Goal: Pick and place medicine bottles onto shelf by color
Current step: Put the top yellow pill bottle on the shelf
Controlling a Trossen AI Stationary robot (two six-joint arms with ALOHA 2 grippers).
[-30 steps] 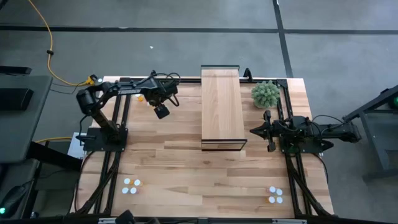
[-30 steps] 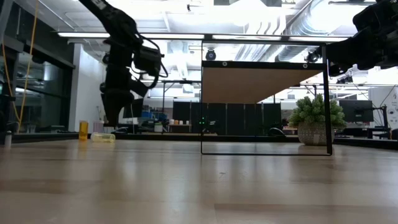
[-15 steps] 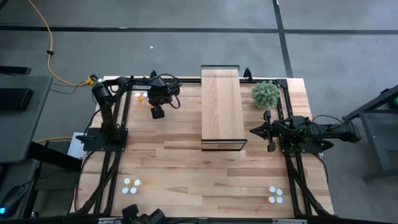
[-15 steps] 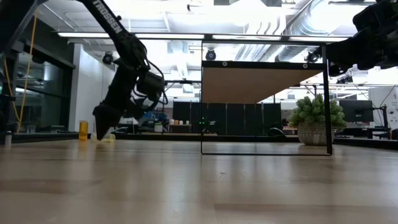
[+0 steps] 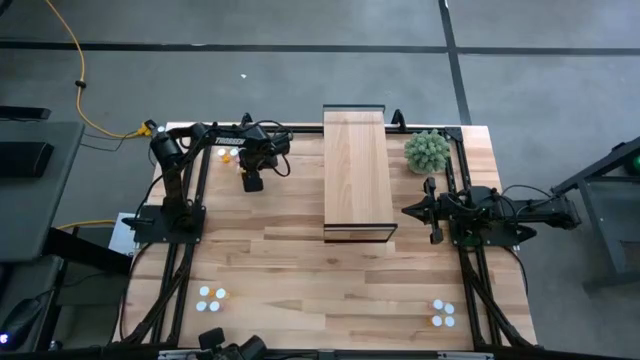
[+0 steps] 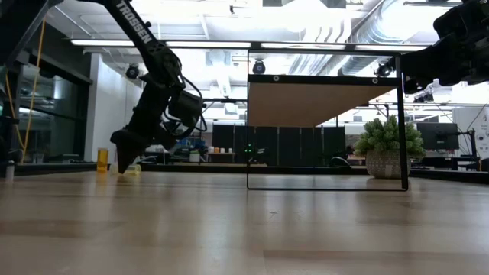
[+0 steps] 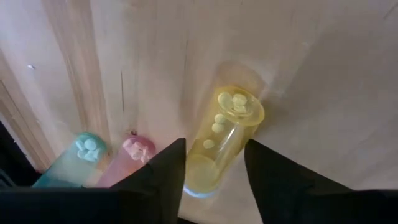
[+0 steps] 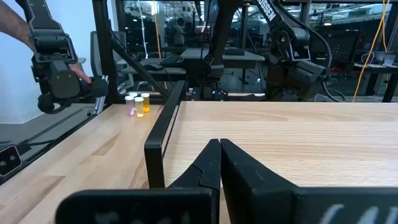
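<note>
Left gripper [image 7: 211,177]: down at the far left part of the bench [image 5: 300,260], fingers [image 7: 163,174] spread on either side of a lying yellow bottle [image 7: 222,140]; whether they press on it cannot be told.
Yellow bottle: lies on its side on the bench, white cap toward the gripper, pills showing through its base.
Neighbouring bottles: two more lie just beside it in the left wrist view, one pink bottle [image 7: 132,155] and one pale blue-green bottle [image 7: 78,158], side by side.
Standing bottle: one yellow-orange bottle [image 6: 102,160] upright at the far left in the low view, near the left gripper.
Near-left group [image 5: 210,298]: four white caps counted from above.
Near-right group [image 5: 442,313]: four white caps counted from above.
Shelf [image 5: 356,170]: one, long and light-wood, standing in the middle of the far half of the bench, well apart from every bottle.
Right gripper [image 5: 430,212]: held above the bench just right of the shelf, fingers pressed together, empty.
Plant [image 5: 427,150]: one small potted green plant at the far right, beside the shelf.
</note>
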